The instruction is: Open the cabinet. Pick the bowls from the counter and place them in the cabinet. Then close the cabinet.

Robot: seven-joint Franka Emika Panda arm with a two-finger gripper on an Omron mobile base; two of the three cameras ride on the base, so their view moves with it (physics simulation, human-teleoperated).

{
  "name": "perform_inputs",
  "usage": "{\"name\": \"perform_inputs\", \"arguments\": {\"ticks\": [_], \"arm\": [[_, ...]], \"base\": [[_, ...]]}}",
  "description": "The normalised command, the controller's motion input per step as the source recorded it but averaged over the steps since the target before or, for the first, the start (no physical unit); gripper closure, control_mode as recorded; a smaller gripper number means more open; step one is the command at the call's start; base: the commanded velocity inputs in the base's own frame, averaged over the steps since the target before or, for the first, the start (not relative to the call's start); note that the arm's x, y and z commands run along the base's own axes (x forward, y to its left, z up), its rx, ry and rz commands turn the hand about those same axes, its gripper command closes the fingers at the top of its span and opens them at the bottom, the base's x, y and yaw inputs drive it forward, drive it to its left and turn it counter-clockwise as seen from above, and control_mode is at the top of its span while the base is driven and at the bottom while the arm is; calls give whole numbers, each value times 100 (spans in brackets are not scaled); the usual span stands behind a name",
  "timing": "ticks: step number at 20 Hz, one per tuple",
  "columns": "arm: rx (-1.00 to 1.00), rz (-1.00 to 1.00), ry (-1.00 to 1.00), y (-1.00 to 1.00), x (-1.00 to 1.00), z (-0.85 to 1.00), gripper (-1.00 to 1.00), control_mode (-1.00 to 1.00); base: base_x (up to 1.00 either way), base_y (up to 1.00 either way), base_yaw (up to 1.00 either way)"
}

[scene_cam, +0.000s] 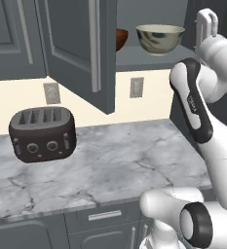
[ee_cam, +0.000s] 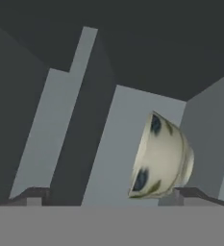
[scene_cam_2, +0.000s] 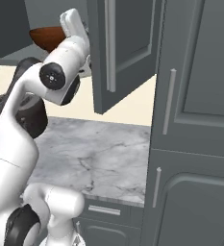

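Now I judge the placing step all but done: both bowls sit on the grey shelf [scene_cam: 134, 61] inside the cabinet [scene_cam: 81, 48], the cream-green bowl [scene_cam: 160, 39] just right of the reddish-brown wood bowl [scene_cam: 121, 39], which is half hidden behind the open left door [scene_cam: 78, 53]. In the hand view the gripper [ee_cam: 111, 196] stands with its jaws wide apart and nothing between them; the cream-green bowl lies just ahead, close by one finger tip, and I cannot tell whether they touch. The next move, as I read it, calls for drawing the hand back out of the cabinet without nudging that bowl, then swinging round to the doors' slim bar handles [scene_cam: 94, 46] to push them shut; the right door [scene_cam_2: 125, 53] hangs open too. Below the cabinet the marble counter [scene_cam: 115, 160] holds a dark four-slot toaster [scene_cam: 43, 133] well to the left, with two wall outlets [scene_cam: 136, 87] on the cream wall behind it.
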Motion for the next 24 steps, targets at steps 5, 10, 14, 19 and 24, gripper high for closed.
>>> {"name": "perform_inputs", "arguments": {"ticks": [5,10,14,19,24], "arm": [[-6,2,-17,59,-100,0,-100,-100],[-6,2,-1,65,-100,0,-100,-100],[-4,8,6,47,-100,0,-100,-100],[0,10,19,9,-100,0,-100,-100],[2,10,19,-31,-100,-1,-100,-100]], "base": [[0,0,0],[0,0,0],[0,0,0],[0,0,0],[0,0,0]]}}
